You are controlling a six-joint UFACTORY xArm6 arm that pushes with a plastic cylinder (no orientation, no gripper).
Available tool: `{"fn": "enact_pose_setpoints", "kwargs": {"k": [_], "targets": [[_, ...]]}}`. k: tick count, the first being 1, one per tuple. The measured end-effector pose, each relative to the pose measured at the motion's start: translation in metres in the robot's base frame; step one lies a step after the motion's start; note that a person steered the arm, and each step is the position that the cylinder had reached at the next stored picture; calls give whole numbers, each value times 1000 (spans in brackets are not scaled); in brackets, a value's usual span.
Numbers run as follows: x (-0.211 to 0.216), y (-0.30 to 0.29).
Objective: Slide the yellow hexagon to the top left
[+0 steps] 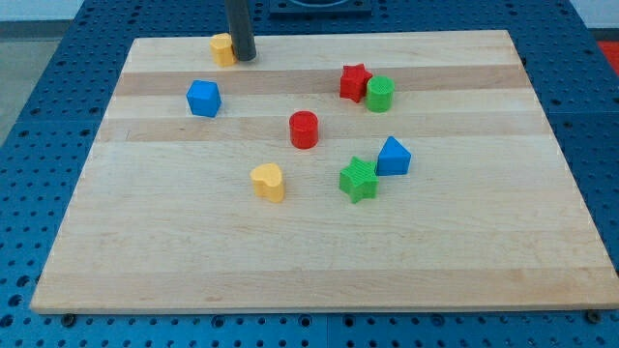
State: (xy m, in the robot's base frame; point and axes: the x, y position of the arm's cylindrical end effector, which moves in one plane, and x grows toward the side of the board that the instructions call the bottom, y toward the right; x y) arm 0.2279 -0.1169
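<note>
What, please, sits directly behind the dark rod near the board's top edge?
The small yellow hexagon block peeks out at the view's left of my tip; its right part is covered by the rod.

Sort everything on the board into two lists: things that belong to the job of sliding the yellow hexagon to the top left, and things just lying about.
Belongs to the job:
yellow hexagon
my tip, touching the hexagon's right side
wooden board

Just lying about:
blue cube
red star
green cylinder
red cylinder
yellow heart
green star
blue triangle
</note>
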Motion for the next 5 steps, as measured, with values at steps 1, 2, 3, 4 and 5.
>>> {"fn": "enact_pose_setpoints", "kwargs": {"k": [1,2,3,4,5], "targets": [[-3,-4],[-1,-23],[-2,-43],[-2,-63],[-2,-74]]}}
